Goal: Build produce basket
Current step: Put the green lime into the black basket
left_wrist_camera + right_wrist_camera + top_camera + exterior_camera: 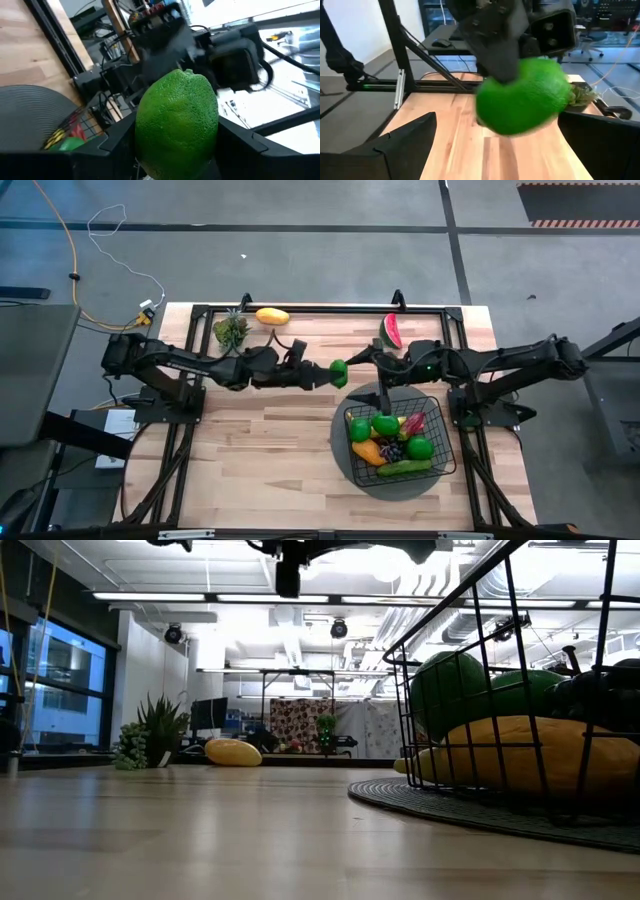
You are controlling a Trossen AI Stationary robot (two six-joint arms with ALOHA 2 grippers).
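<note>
1. High view: left gripper [340,371] holds a green lime [339,370] above mid-surface; right gripper [366,361] just beside, jaws spread wide; basket [445,442] on grey mat [343,458], holding produce [390,438].
2. Low view: black wire mesh, woven mat.
3. Left wrist view: lime's pebbled, nippled skin.

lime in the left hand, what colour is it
Bright green with a pebbled skin: the round green lime held in the left hand. Left wrist view shows it best.

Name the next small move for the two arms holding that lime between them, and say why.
Probably close the right hand on the lime. The left hand holds it in mid-air over the table, and the right hand's open fingers already flank it, so a handover toward the basket looks set.
</note>
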